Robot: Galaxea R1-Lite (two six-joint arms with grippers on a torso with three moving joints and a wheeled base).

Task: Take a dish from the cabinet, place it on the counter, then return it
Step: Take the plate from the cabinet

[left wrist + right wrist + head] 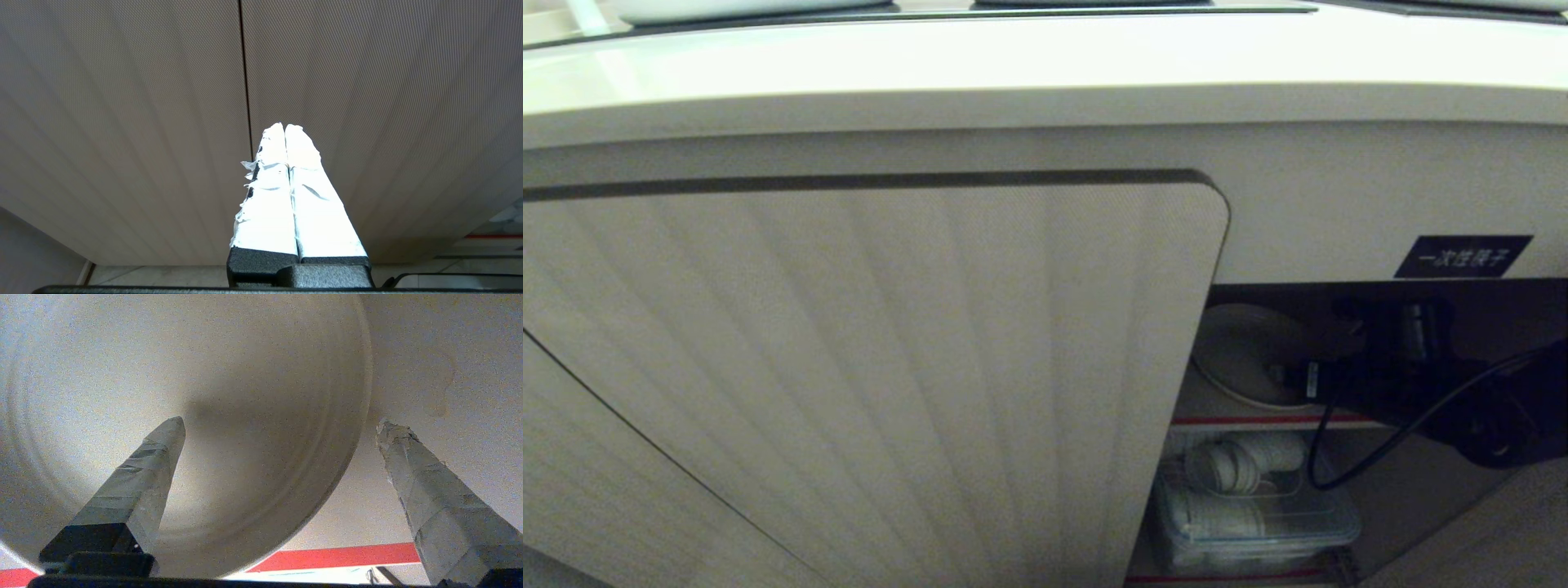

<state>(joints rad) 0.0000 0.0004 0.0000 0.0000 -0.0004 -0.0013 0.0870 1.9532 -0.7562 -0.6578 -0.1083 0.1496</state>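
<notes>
The dish [1245, 355], a cream-white round plate, lies on the upper red-edged shelf [1258, 421] inside the open part of the cabinet [1339, 212]. My right gripper [1327, 363] reaches into that opening next to the dish. In the right wrist view the right gripper [281, 422] is open. One taped finger [159, 457] hovers over the dish [229, 396], and the other finger [402, 457] is beyond its rim, over the shelf [367, 506]. The jaws straddle the rim without gripping it. My left gripper [284, 130] is shut and empty, facing a ribbed door [122, 122]. The counter [1045, 73] runs above.
A ribbed, round-cornered door [866, 367] covers the cabinet's left part. A black label [1462, 256] sits above the opening. On the lower shelf stands a clear plastic box [1250, 514] with white items. A black cable [1372, 457] hangs from my right arm.
</notes>
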